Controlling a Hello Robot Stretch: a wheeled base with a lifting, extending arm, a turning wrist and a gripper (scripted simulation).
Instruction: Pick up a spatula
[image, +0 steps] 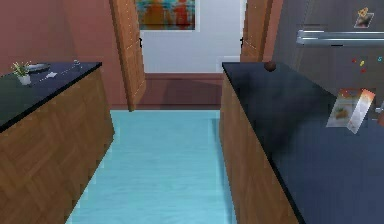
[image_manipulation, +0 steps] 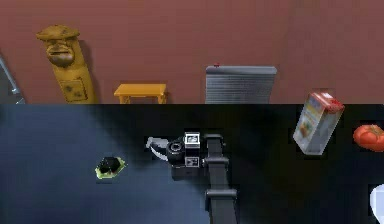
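The spatula cannot be told apart with certainty. A small dark blob (image_manipulation: 110, 167) with yellow-green edges lies on the dark counter (image_manipulation: 60, 140). The gripper (image_manipulation: 152, 145) is near the blob, over bare countertop, and holds nothing; its finger spacing cannot be told.

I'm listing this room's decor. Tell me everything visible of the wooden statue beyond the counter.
The statue is a tall carved figure, golden-brown and wood-like, with a broad head over a narrower body. It stands upright at the arm side view's upper left, before the reddish wall, beyond the dark counter, whose far edge hides its base. A yellow table stands apart to its right; nothing visibly touches it.
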